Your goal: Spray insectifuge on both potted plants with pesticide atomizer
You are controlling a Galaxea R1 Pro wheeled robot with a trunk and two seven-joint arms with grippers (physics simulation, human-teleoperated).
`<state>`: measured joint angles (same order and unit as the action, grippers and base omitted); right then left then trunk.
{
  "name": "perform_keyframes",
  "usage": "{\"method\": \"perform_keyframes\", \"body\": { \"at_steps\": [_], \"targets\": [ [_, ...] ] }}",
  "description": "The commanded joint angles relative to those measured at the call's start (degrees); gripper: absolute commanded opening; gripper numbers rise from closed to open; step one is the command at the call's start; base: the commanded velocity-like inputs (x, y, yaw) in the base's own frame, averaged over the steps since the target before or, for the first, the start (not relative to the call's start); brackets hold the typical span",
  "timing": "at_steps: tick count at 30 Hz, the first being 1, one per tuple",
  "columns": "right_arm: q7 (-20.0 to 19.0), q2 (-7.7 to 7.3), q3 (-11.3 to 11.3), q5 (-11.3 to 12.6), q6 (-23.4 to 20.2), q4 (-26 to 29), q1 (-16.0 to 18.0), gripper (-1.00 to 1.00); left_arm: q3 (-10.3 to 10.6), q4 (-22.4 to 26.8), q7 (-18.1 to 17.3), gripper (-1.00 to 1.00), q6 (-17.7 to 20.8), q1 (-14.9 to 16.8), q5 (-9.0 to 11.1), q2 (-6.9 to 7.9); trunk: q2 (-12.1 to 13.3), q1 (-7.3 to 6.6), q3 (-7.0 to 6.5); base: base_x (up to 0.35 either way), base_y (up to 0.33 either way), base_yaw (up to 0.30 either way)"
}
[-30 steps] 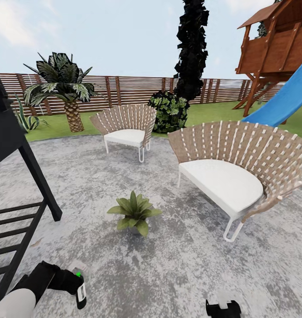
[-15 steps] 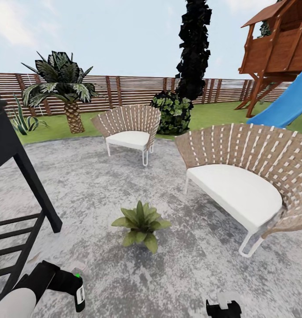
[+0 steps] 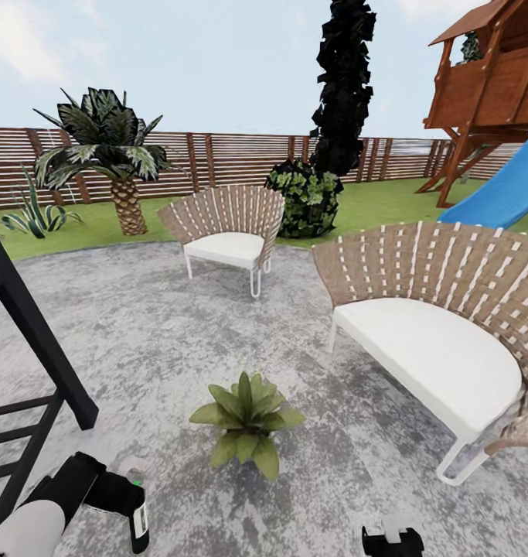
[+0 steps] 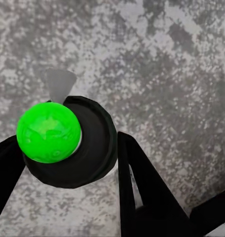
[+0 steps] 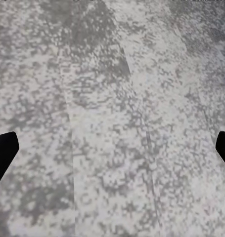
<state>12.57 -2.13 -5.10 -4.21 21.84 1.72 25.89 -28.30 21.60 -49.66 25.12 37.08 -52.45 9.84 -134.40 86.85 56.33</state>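
Low at our left, left claw [image 3: 128, 495] clamped on the spray bottle [image 3: 138, 517], long axis upright, green-dotted head up, over the stone patio [image 3: 178, 325], potted plant [image 3: 246, 410] just ahead, right claw [image 3: 393, 539] spread apart.

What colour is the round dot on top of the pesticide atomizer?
Bright green; the dot on the pesticide atomizer shows best in the left wrist view.

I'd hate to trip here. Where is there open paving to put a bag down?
Bare stone patio lies between the potted plant, the far chair and the black frame. It is tighter between the plant and the near chair.
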Motion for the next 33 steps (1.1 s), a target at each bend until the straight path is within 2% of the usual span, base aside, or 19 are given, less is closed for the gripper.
{"method": "perform_keyframes", "body": {
  "at_steps": [1,2,3,5,6,7,8,9,12,20,27,33],
  "targets": [
    [0.5,-0.03,-0.4,-0.5,0.0,-0.1,0.0,1.0,-0.4,0.1,-1.2,-1.0,0.8,0.3,-0.3,-0.03,0.0,-0.01,0.05,0.026,-0.027,0.005],
    [0.6,-0.06,-0.4,-0.5,0.0,-0.1,0.0,1.0,-0.4,0.1,-2.0,-1.0,1.3,0.8,-0.4,-0.02,0.0,-0.01,0.05,0.016,-0.017,0.003],
    [0.5,-0.12,-0.5,-0.5,0.0,-0.1,0.0,1.0,-0.1,0.2,-3.2,-1.0,2.2,2.5,-0.4,0.25,0.0,-0.01,0.05,0.005,-0.006,0.001],
    [0.4,-0.1,-0.5,-0.6,0.0,-0.1,-0.1,1.0,0.1,0.2,-3.7,-1.0,2.6,4.2,-0.4,0.34,0.0,-0.01,0.05,0.002,-0.002,0.0],
    [0.4,-0.07,-0.6,-0.6,0.0,-0.1,-0.3,1.0,0.5,0.2,-3.8,-1.0,2.8,5.5,-0.6,0.44,0.0,-0.01,0.05,0.0,0.0,0.0],
    [0.4,-0.07,-0.6,-0.6,0.0,-0.1,-0.4,1.0,1.9,0.2,-4.0,-1.0,4.7,7.3,-1.4,0.64,0.0,-0.01,0.05,0.0,0.0,0.0],
    [0.4,0.0,-0.6,-0.6,0.0,-0.1,-0.6,1.0,5.0,0.2,-6.8,-1.0,7.7,9.5,-3.1,1.04,0.0,-0.01,0.05,0.0,0.0,0.0],
    [0.2,0.27,-0.7,-0.5,-0.1,0.0,-0.8,1.0,15.4,0.2,-17.0,-1.0,8.0,9.5,-5.0,0.75,0.0,-0.01,0.05,0.325,-0.027,0.0],
    [0.2,0.28,-0.7,-0.5,-0.1,0.0,-0.8,1.0,15.3,0.2,-17.0,-1.0,8.0,9.5,-5.0,0.71,0.0,-0.01,0.05,0.317,-0.009,0.0],
    [0.2,0.29,-0.7,-0.6,-0.1,0.0,-0.8,1.0,15.4,0.2,-17.0,-1.0,8.0,9.5,-5.0,0.63,0.0,-0.01,0.05,0.056,-0.008,0.0],
    [0.2,0.21,-0.7,-0.6,-0.1,0.0,-0.8,1.0,15.2,0.1,-16.9,-1.0,7.9,9.5,-4.9,0.47,0.0,-0.01,0.05,0.295,-0.042,0.0],
    [0.4,0.16,-0.6,-0.5,-0.1,0.1,-0.8,1.0,15.2,0.1,-16.9,-1.0,7.9,9.5,-4.9,0.42,0.0,-0.01,0.05,0.258,0.152,0.0]
  ]
}}
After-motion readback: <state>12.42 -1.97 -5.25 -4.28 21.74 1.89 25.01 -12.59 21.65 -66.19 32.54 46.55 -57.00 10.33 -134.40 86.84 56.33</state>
